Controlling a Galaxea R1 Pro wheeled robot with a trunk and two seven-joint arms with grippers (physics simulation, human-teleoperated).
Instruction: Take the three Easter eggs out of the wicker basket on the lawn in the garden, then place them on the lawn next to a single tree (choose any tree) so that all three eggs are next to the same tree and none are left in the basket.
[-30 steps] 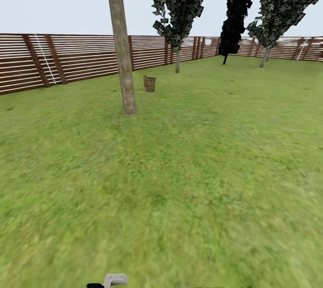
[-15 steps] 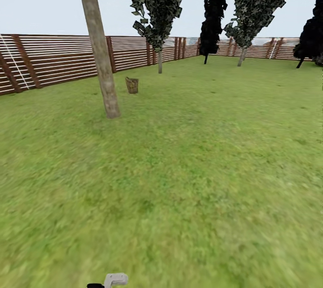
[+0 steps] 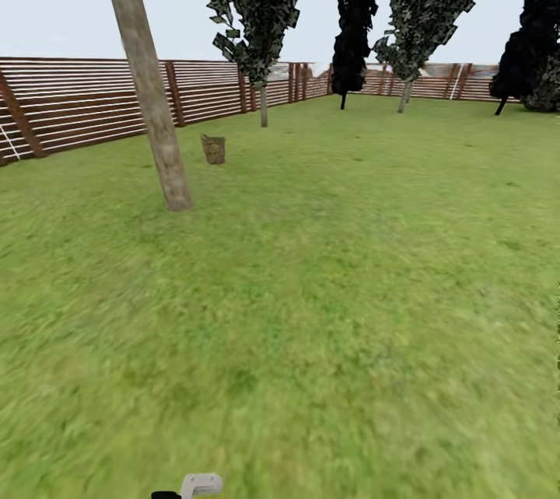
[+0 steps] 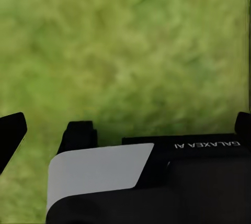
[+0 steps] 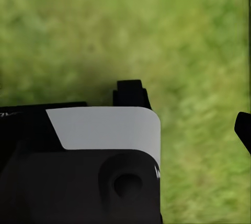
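Far off across the lawn [image 3: 327, 289], the wicker basket [image 3: 213, 149] stands upright on the grass, just beyond and beside the thick leaning trunk of the tree [image 3: 148, 95]; it is too small from the head view to tell whether the eggs lie inside. That closeness looks handy: judged from here, this trunk is the natural spot to set the eggs down, since the carry from basket to tree would be short. Behind both runs the brown slatted fence [image 3: 78, 99], with a thin-stemmed leafy tree [image 3: 263, 56] further back and black-foliaged trees [image 3: 354, 25] toward the far corner. Nothing stands on the open grass between the robot and the basket, so the way appears free. Both arms hang low, pointed at the turf, probably tucked for travel. The left tool [image 4: 125, 124] shows its fingers spread wide apart over bare grass, holding nothing; the right tool [image 5: 191, 114] likewise has its fingers apart and empty.
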